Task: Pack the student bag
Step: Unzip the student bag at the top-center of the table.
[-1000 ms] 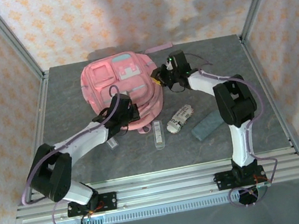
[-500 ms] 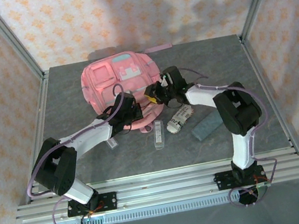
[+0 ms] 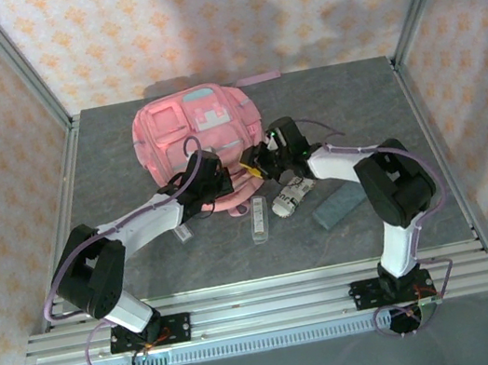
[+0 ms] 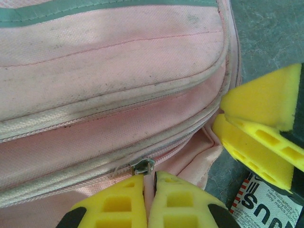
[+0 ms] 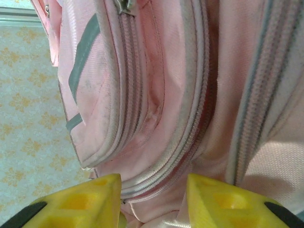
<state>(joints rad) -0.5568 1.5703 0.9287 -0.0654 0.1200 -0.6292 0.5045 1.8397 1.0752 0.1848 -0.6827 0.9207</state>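
Observation:
The pink student bag [image 3: 191, 125] lies flat at the back middle of the table. My left gripper [image 3: 215, 180] is at its near edge. In the left wrist view its fingers [image 4: 149, 176] are shut on the pink zipper pull just under the metal slider [image 4: 141, 166]. My right gripper [image 3: 254, 157] is at the bag's near right corner, a few centimetres from the left one; its yellow fingers [image 4: 259, 142] show beside the bag. In the right wrist view the right gripper [image 5: 153, 183] stands open, its jaws straddling a zip seam of the bag [image 5: 156, 95].
On the table just in front of the bag lie a clear rectangular case [image 3: 258, 219], a rolled white printed packet [image 3: 293, 195], a grey-green flat block [image 3: 336, 203] and a small pale piece [image 3: 183, 234]. Metal frame posts stand at both back corners.
My right gripper has come from the bag's right side toward me to its near right corner, and its jaws have widened. The left gripper stayed shut at the zip.

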